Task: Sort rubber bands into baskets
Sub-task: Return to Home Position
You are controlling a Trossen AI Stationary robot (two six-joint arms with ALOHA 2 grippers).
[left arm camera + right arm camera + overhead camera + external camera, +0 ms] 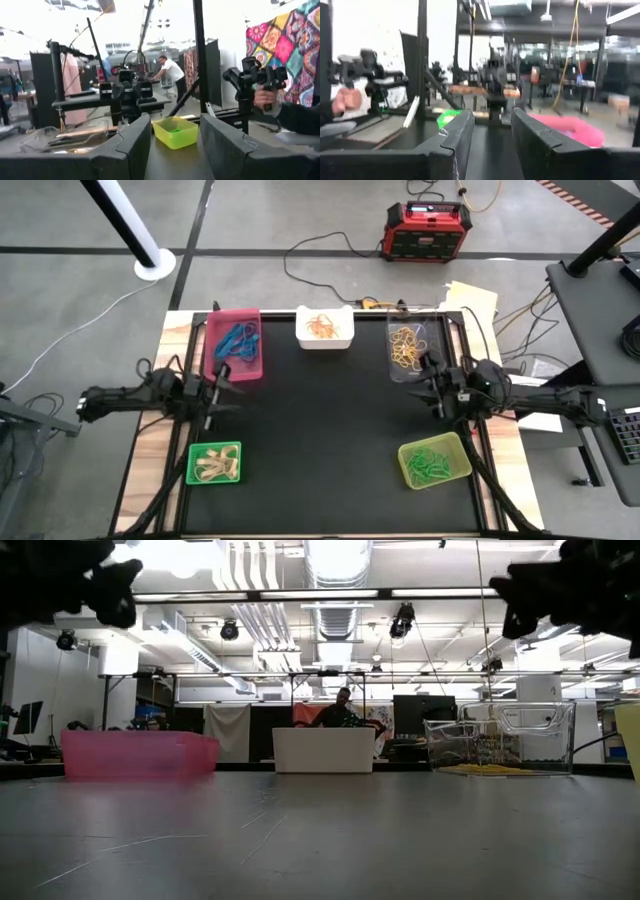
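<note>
The wide black table mat point(320, 430) is lying between two dark arms that are hanging level over its side edges, which looks to me like parking, not reaching. The left gripper point(222, 387) is holding its fingers spread with nothing between them, and the right gripper point(430, 385) is doing the same, facing it across the mat. Just beside the left gripper, the magenta-pink rectangular plastic basket point(252, 368) is cradling tangled blue rubber bands point(238, 336). On that gripper's other side, the bright green plastic basket point(192, 465) is keeping pale tan loops point(215, 467). Beside the right gripper, the clear plastic basket point(392, 370) is showing yellow bands point(405, 348). The translucent yellow-green basket point(462, 448) opposite is holding thin green bands point(430, 463). Between both grippers, farther out, the white plastic basket point(324, 342) is carrying orange loops point(322, 326). No loose band is showing on the mat, so the sorting looks finished.
</note>
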